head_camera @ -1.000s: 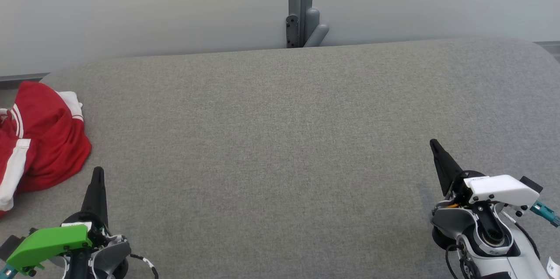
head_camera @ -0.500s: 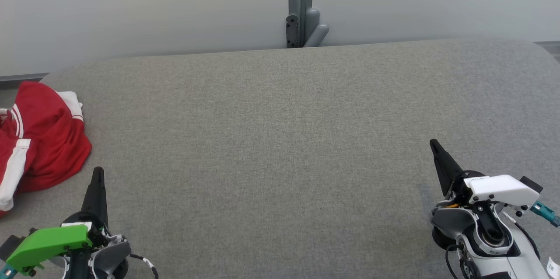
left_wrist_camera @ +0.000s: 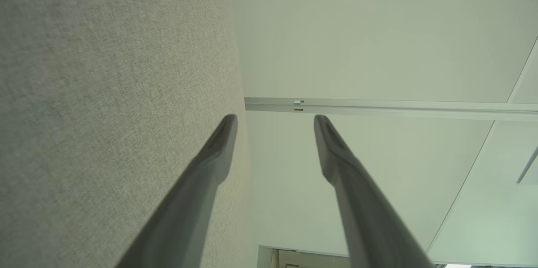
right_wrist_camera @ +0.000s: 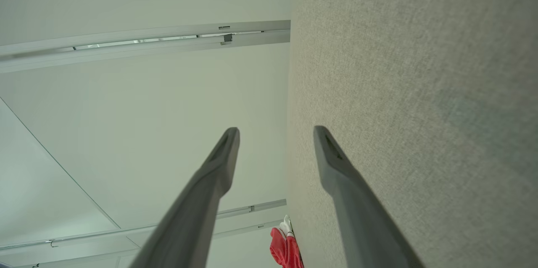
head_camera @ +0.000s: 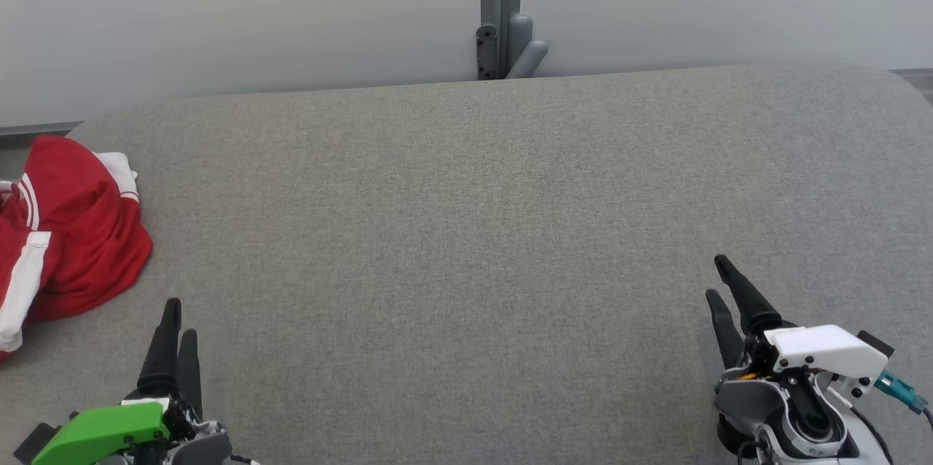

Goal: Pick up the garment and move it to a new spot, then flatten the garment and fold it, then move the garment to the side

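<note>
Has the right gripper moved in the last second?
Yes. The right gripper has drawn back toward the robot, farther from the grey post, and has opened.

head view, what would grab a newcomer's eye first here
The crumpled red and white garment at the far left edge of the grey padded table stands out most. Next come the left gripper with its green housing at the lower left and the right gripper with its white housing at the lower right, both open and holding nothing.
</note>
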Robot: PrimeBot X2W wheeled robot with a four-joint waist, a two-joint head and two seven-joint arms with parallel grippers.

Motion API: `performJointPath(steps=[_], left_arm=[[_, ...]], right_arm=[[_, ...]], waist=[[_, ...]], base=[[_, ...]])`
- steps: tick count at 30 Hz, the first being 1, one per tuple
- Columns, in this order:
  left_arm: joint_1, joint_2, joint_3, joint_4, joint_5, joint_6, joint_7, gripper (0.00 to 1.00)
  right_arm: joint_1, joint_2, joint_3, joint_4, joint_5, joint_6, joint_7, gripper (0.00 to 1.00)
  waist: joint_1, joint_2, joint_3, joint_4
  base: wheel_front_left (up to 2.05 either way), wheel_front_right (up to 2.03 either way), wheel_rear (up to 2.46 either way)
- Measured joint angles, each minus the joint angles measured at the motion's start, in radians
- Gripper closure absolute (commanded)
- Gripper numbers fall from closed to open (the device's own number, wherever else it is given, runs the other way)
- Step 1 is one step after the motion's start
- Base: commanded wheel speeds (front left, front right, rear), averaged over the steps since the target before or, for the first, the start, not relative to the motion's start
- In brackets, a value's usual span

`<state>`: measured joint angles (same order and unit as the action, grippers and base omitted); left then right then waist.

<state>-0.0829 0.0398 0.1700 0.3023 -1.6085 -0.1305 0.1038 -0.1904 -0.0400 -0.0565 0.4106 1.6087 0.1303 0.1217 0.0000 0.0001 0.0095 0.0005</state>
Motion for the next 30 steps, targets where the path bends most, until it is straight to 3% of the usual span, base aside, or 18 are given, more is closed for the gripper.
performJointPath(steps=[7,13,30], left_arm=[[0.019,-0.003,-0.044,-0.003,0.003,0.0,-0.032,0.0],[0.019,-0.003,-0.065,-0.019,0.088,0.0,-0.063,0.0],[0.032,-0.002,-0.137,-0.106,0.497,0.0,-0.133,0.0]], right_arm=[[0.027,0.003,0.022,-0.013,0.0,0.0,-0.032,0.0],[0.042,0.003,0.032,-0.03,-0.041,0.0,-0.067,0.0],[0.068,0.001,0.078,-0.118,-0.498,0.0,-0.138,0.0]], waist=[[0.0,0.0,-0.002,-0.001],[0.0,0.0,-0.005,-0.001],[0.0,0.0,-0.008,-0.005]], base=[[0.0,0.0,0.0],[0.0,0.0,0.0],[0.0,0.0,0.0]])
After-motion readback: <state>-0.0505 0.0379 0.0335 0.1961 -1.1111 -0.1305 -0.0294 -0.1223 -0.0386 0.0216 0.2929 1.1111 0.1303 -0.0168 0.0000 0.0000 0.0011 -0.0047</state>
